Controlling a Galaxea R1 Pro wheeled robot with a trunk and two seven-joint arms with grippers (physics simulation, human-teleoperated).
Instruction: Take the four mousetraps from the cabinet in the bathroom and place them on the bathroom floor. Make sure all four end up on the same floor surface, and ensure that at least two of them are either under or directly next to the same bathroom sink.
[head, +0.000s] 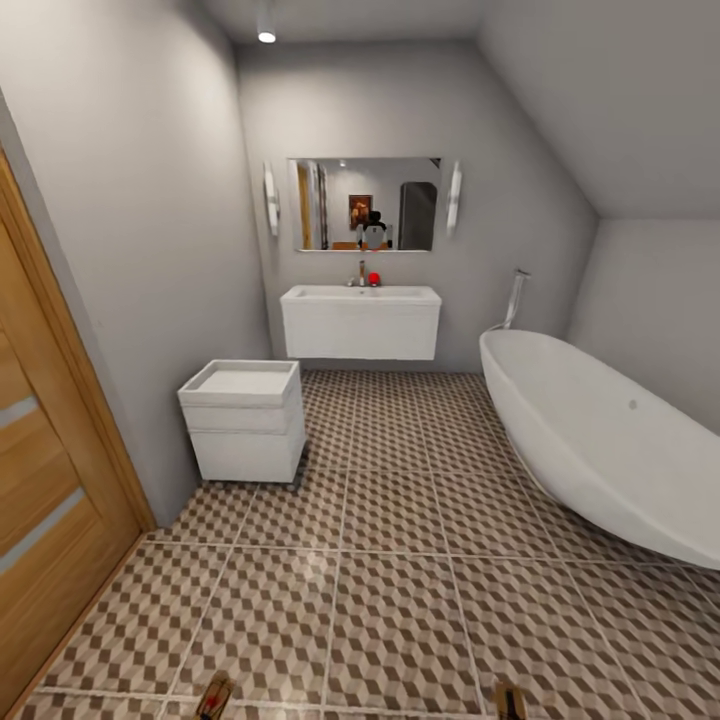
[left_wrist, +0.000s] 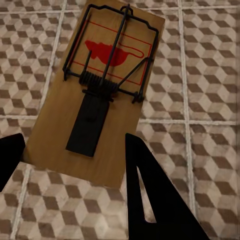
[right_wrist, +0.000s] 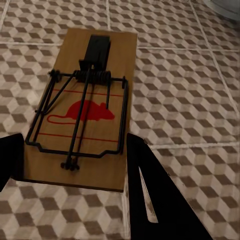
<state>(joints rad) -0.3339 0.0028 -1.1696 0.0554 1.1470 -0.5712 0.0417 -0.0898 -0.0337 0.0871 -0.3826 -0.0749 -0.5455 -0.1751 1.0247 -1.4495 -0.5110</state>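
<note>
Each gripper's fingers clench a mousetrap, the left gripper (left_wrist: 75, 165) one mousetrap (left_wrist: 95, 95), the right gripper (right_wrist: 75, 160) another mousetrap (right_wrist: 85, 107), above the bathroom floor (head: 400, 600).

The head camera stands high near the doorway and looks forward and a little down into the room. Far ahead it faces the bathroom sink (head: 360, 320) on the back wall, with the bathtub (head: 600, 440) at the right and the patterned bathroom floor (head: 400, 560) in front.

The left wrist camera looks steeply down along the left pincer (left_wrist: 75, 165), very near a mousetrap (left_wrist: 97, 95) held over the tiles.

The right wrist camera looks down in the same way along the right pincer (right_wrist: 75, 160), very near a second mousetrap (right_wrist: 85, 107).

All three views share the cube-pattern floor.
</note>
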